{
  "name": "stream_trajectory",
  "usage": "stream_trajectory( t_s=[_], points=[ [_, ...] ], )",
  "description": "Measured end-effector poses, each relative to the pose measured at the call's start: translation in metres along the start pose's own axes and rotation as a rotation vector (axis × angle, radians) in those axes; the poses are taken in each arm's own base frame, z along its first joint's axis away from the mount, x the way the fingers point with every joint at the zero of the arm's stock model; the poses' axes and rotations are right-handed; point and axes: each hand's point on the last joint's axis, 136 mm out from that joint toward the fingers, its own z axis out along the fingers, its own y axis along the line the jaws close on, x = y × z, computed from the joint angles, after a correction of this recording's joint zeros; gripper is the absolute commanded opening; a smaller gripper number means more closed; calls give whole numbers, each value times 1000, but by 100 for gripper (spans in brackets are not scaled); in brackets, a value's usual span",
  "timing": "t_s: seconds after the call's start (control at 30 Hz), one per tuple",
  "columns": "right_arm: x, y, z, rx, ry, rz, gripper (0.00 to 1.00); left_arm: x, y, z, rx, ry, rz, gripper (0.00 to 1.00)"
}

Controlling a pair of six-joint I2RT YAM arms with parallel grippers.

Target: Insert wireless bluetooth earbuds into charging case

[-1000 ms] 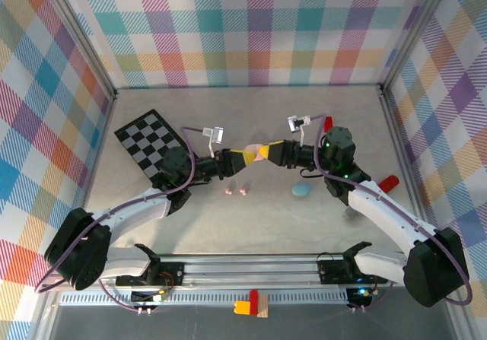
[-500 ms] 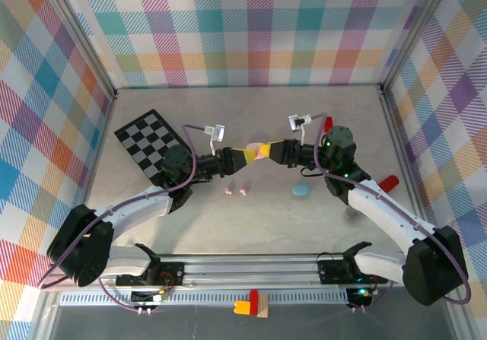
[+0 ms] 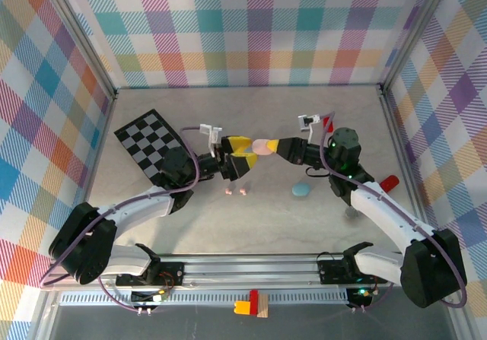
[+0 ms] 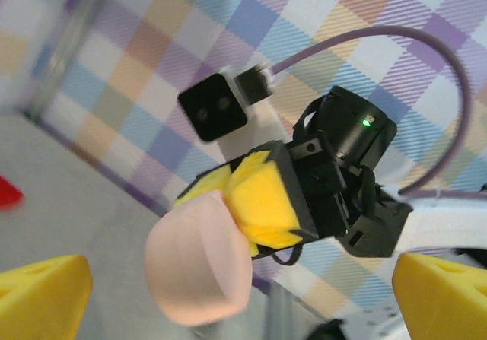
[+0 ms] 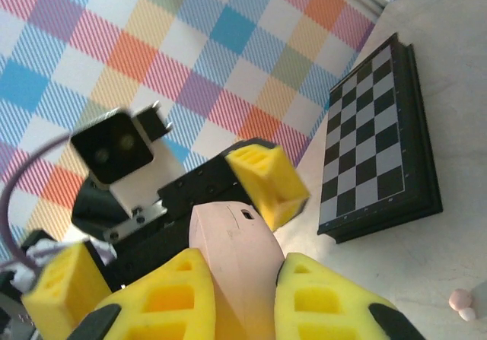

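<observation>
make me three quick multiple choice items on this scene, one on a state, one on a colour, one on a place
1. How does the left gripper stand?
A open and empty
B shut and empty
C shut on a cloth

2. What colour is the case in the right gripper?
A blue
B pink
C green

3. Where do the two pink earbuds lie?
A on the table
B in the case
C in the left gripper

Answers:
1 A, its yellow fingers stand spread with nothing between them.
2 B, the right wrist view shows a pale pink shell clamped between the yellow fingers.
3 A, both sit side by side on the bare surface in front of the left gripper.
</observation>
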Motion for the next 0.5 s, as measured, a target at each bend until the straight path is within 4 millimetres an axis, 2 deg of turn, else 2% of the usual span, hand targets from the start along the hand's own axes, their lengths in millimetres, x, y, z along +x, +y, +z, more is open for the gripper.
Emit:
stream_trajectory(
  t_s=[0.13,0.23,0.33,0.5],
  points=[
    [-6,-2,-8,-9,2,91,0,14,3,-11,-5,-12,284,100],
    [-2,1,-11,-23,38,160,0,21,4,-10,12,6,433,97],
    [3,5,-11,-40,81,224,0,25,5,-8,26,25,533,93],
    [7,10,-10,-47,138,289,0,21,6,0,39,35,627,88]
  ],
)
